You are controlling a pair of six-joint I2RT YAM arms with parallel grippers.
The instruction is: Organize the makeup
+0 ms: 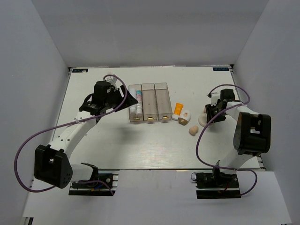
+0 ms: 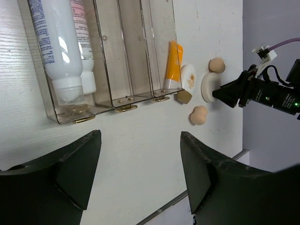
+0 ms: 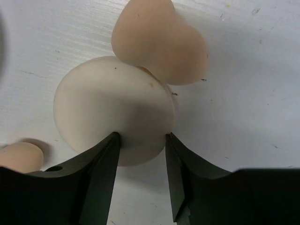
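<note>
The round pale puff [image 3: 108,103] lies on the table, and my right gripper [image 3: 140,137] is closing on its near edge, a fingertip on each side. A beige egg-shaped sponge [image 3: 159,40] rests against the puff's far side, and a second sponge [image 3: 18,157] lies to the left. In the top view the right gripper [image 1: 209,118] is at the puff [image 1: 203,120]. An orange tube [image 1: 178,111] and a small white tube [image 1: 185,117] lie beside the clear tray [image 1: 149,89]. White tubes [image 2: 58,42] lie in its left compartment. My left gripper [image 2: 140,136] is open and empty, above the left side of the tray.
The tray's middle and right compartments [image 2: 136,51] hold nothing. The loose sponge [image 1: 193,130] lies nearer the front than the other items. White walls enclose the table on three sides, and purple cables loop beside both arms.
</note>
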